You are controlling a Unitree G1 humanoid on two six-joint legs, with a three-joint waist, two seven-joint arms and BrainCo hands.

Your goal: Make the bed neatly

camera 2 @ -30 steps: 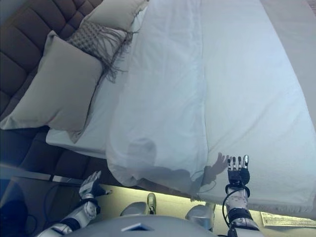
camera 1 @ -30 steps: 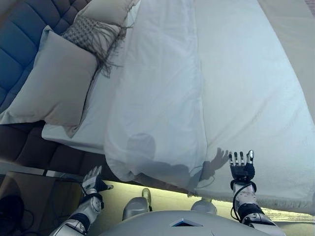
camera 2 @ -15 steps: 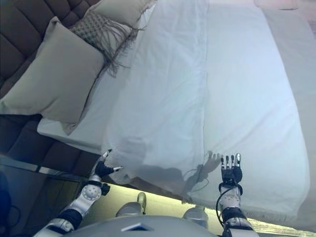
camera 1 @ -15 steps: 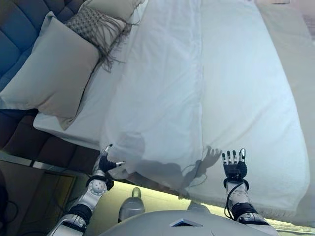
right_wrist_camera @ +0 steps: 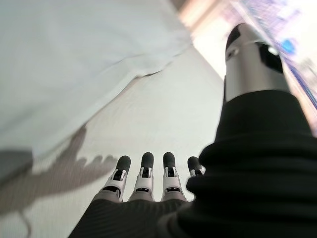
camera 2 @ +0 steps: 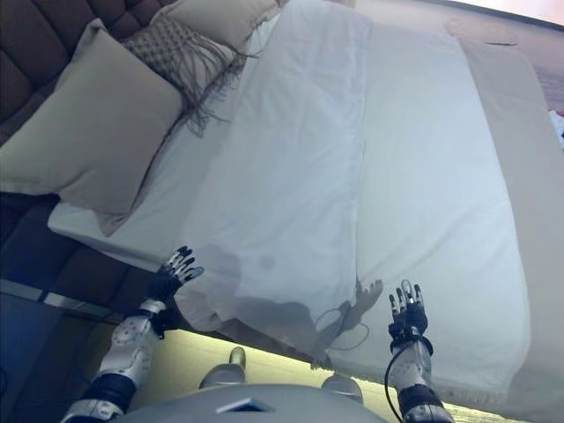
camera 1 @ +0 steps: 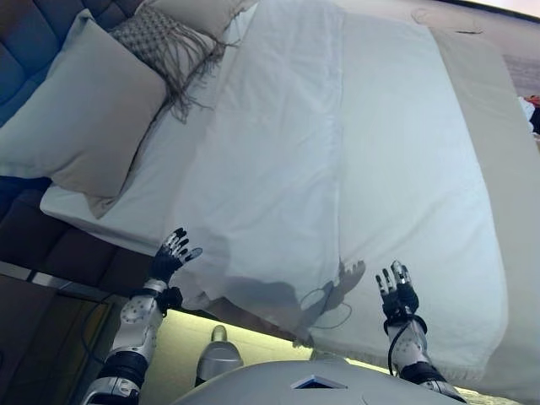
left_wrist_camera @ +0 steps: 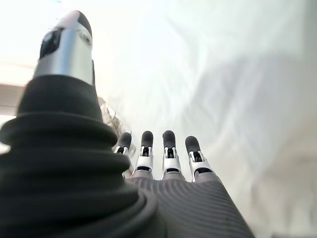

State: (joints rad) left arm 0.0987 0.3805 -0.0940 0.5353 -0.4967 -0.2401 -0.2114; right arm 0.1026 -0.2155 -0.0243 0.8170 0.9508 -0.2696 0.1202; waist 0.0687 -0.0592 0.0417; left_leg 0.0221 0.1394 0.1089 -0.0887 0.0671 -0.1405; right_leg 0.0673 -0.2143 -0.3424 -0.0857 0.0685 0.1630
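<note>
A white duvet [camera 1: 278,160] lies folded back along the middle of the bed, over a pale sheet [camera 1: 413,186]. Its near corner hangs over the bed's near edge. My left hand [camera 1: 170,256] is open, fingers straight, at the duvet's near left corner; touching or just apart I cannot tell. My right hand [camera 1: 396,292] is open above the sheet near the bed's near edge, right of the duvet's fold. In the left wrist view my fingers [left_wrist_camera: 169,158] point at white cloth [left_wrist_camera: 237,99]. In the right wrist view my fingers [right_wrist_camera: 143,178] point over the sheet [right_wrist_camera: 148,114] towards the duvet edge [right_wrist_camera: 74,54].
A large grey pillow [camera 1: 84,110], a fringed patterned cushion [camera 1: 164,42] and another pillow [camera 1: 198,10] lie at the head of the bed on the left, against a dark padded headboard [camera 1: 21,42]. A beige cover [camera 1: 506,169] runs along the bed's right side.
My left hand has risen from beside the bed frame to the duvet's near left corner. My right hand has shifted slightly. The camera has moved, so the whole bed sits differently in view.
</note>
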